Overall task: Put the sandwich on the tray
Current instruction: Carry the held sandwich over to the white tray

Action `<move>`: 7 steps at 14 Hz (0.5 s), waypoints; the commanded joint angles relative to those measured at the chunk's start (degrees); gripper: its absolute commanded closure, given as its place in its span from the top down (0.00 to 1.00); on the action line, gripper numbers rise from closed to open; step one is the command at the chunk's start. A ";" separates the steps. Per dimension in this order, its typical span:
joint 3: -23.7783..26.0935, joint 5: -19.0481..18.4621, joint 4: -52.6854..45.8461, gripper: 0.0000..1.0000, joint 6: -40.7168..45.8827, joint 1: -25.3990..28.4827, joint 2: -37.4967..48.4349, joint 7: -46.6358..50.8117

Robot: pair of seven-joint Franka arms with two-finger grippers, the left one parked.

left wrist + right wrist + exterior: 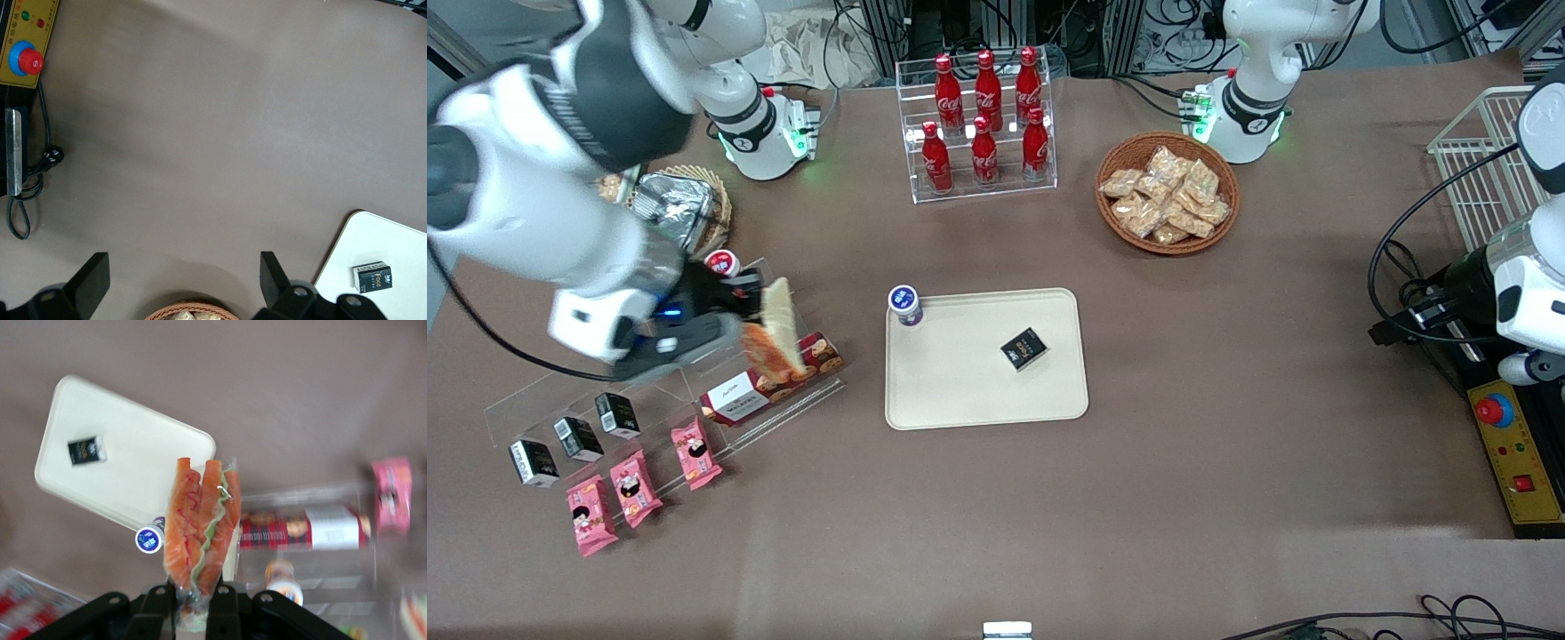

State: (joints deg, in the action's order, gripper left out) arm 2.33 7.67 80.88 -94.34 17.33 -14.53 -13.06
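My right gripper (749, 307) is shut on the sandwich (778, 333), a clear-wrapped wedge with pale bread. It holds the wedge in the air above a clear acrylic shelf (783, 409), toward the working arm's end of the table. In the right wrist view the gripper (193, 603) pinches the wrapper end, and the sandwich (200, 520) shows orange filling with a pale green strip. The cream tray (960, 391) lies flat at mid-table, apart from the sandwich. It also shows in the right wrist view (133, 460) and the left wrist view (393, 247).
A small black box (1024, 348) lies on the tray, and a blue-lidded cup (905, 305) stands at its corner. A red cookie box (769, 382) sits on the shelf below the sandwich. A cola bottle rack (983, 124), a snack basket (1167, 193) and a foil pan (671, 204) stand farther from the camera.
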 commanded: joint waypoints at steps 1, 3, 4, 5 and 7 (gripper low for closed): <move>-0.22 -2.39 -0.64 0.00 -4.79 4.80 -5.32 -15.89; -0.22 -4.50 -0.38 0.00 -8.04 7.01 -8.22 -24.43; -0.22 -4.33 -0.20 0.00 -9.97 8.15 -9.98 -27.17; -0.22 -4.24 -0.11 0.00 -11.55 9.81 -11.56 -27.89; -0.31 -4.86 0.15 0.00 -14.28 13.86 -14.73 -27.55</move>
State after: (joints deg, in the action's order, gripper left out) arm 2.39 4.02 81.55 -106.18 27.87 -26.66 -39.34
